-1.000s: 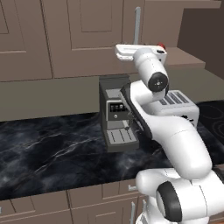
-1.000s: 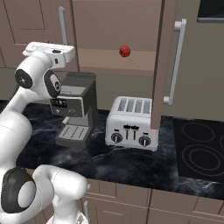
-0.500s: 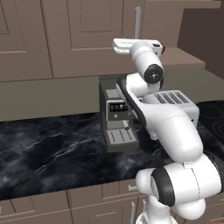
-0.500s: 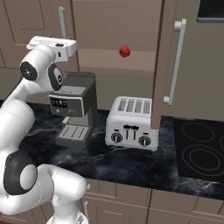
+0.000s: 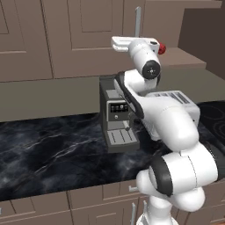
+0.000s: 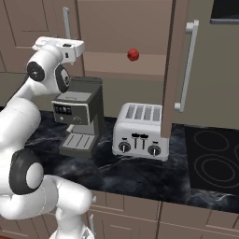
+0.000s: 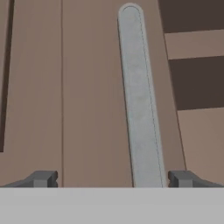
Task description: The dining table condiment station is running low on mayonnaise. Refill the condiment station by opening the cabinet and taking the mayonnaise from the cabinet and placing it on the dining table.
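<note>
Now on the door-opening step: gripper (image 7: 112, 178), jaws spread wide w/ nothing held, straddles the cabinet (image 7: 65, 87) door's silver bar handle (image 7: 139, 105); next, probably close & pull.

Black, white-veined marble counter (image 6: 140, 172) runs under taupe wall units. On it: dark espresso machine (image 6: 80, 121) beside a silver four-slot toaster (image 6: 139, 131), apart. Black induction hob (image 6: 212, 163) set into the counter at right. Taupe drawer fronts (image 5: 52, 204) below. Grey-brown back wall (image 5: 48, 96). Even, flat lighting.
</note>
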Available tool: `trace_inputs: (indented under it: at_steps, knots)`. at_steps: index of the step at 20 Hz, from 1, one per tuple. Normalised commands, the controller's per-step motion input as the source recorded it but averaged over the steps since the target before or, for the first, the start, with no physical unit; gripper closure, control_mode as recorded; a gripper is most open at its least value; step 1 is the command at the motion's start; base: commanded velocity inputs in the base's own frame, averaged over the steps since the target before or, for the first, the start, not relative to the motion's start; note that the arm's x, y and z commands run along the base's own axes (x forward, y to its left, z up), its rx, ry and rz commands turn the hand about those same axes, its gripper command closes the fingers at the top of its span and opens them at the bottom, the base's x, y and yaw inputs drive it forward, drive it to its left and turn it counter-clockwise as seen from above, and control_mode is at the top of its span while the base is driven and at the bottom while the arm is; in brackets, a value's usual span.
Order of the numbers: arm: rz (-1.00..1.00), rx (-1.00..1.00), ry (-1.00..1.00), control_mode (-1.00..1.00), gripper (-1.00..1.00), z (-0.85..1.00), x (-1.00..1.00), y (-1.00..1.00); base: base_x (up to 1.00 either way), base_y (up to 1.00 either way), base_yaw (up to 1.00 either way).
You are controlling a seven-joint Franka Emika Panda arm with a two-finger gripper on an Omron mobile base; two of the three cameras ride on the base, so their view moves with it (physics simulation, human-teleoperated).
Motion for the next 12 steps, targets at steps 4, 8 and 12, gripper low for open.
trace_inputs:
  at_steps: [4, 8, 12]
  knots:
    - [0.03, 0.00, 0.10, -1.00, 1.00, 0.00, 0.49, 0.03, 0.00, 0.00, 0.00]
    - [0.06, 0.00, 0.11, -1.00, 1.00, 0.00, 0.44, 0.19, 0.00, 0.00, 0.00]
    - [0.08, -0.01, 0.00, -1.00, 1.00, 0.00, 0.04, 0.32, 0.00, 0.00, 0.00]
